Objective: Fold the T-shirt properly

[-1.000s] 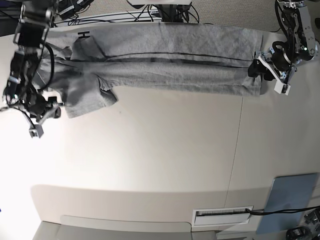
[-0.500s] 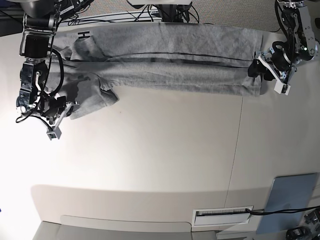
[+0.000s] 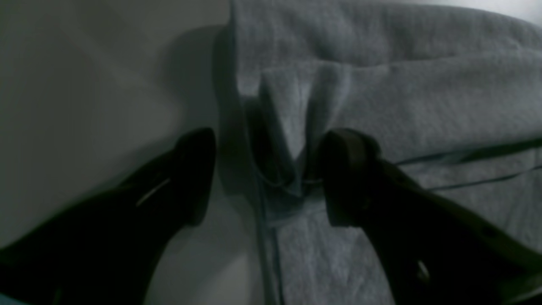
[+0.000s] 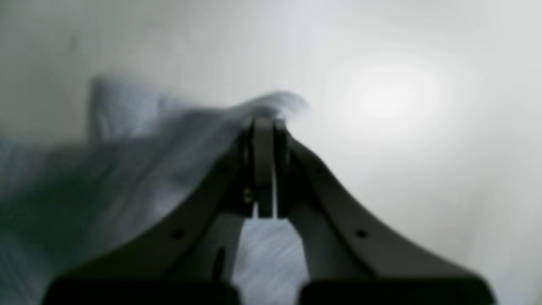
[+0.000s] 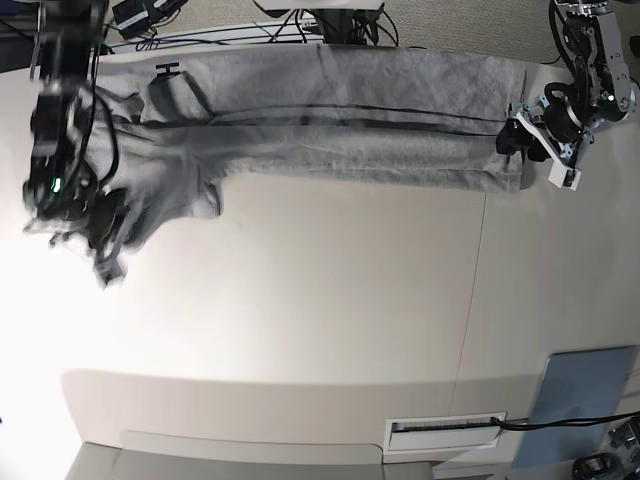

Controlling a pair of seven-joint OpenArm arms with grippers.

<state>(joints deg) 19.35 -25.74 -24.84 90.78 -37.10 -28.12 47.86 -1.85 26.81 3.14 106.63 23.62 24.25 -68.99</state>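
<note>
The heather-grey T-shirt [image 5: 340, 120] lies folded lengthwise in a long band across the far side of the table. My left gripper [image 5: 538, 150] is at its right end, open. In the left wrist view its dark fingers [image 3: 192, 178] straddle the shirt's edge, and a small raised fold of cloth [image 3: 292, 127] stands between them. My right gripper [image 5: 103, 245] is at the left end, motion-blurred. In the right wrist view the right gripper [image 4: 264, 127] is shut on the T-shirt, its tips pinching a lifted edge of grey sleeve [image 4: 139, 161].
A blue-grey pad [image 5: 582, 398] lies at the near right corner, next to a white slotted plate [image 5: 445, 431]. Cables [image 5: 250, 30] run behind the far table edge. A seam [image 5: 470, 300] crosses the tabletop.
My right gripper has moved in to the sleeve, shut on it and drawn it towards the view's left. The left arm has not moved.
</note>
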